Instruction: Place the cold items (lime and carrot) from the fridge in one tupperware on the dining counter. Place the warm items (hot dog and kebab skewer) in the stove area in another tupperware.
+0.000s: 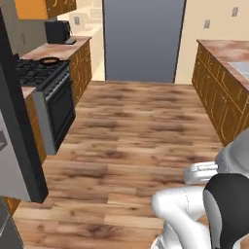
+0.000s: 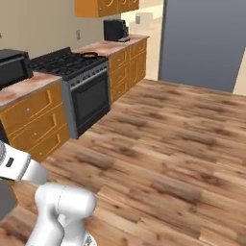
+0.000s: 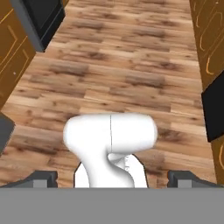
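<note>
Stove point(image 1: 41, 73), with a pan point(image 1: 48, 61) on top, runs along the left wall, well apart from my tool point(image 3: 113, 180). I see the tool spread wide and empty, above the floor point(image 3: 131, 65).

The pan point(image 1: 49, 61) on the stove point(image 1: 36, 73) at upper left is too small to tell its contents; the fridge point(image 1: 14, 146) is cut off at the left edge.

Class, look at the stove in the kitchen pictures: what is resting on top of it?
On the stove, a small dark pan sits on the far burners. Its contents look orange-brown in the left base view, but what they are cannot be told.
</note>
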Controlling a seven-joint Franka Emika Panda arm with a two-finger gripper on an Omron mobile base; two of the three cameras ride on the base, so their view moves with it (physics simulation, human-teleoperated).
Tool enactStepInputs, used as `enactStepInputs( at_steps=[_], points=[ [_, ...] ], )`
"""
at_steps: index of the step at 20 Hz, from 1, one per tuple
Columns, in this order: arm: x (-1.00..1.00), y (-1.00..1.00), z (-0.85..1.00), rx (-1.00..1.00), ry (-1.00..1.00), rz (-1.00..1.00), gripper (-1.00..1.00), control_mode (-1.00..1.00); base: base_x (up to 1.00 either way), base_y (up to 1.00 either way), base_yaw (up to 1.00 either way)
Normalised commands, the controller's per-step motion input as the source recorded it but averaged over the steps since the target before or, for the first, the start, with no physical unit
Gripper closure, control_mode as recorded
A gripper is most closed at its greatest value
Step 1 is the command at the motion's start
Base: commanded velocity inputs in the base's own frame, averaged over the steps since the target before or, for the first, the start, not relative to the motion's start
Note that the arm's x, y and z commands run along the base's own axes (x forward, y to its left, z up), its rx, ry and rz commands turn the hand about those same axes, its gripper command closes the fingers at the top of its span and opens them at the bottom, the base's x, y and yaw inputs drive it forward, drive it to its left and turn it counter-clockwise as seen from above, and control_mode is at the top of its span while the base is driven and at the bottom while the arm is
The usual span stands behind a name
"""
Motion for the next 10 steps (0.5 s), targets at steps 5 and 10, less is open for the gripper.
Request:
enactStepInputs(
  at_steps=[5, 10],
  points=[
    [0.00, 0.00, 0.00, 0.00, 0.00, 0.00, -1.00, 1.00, 0.99, -0.35, 0.51],
    [0.00, 0.00, 0.00, 0.00, 0.00, 0.00, -1.00, 1.00, 0.94, -0.59, 0.44]
  ],
)
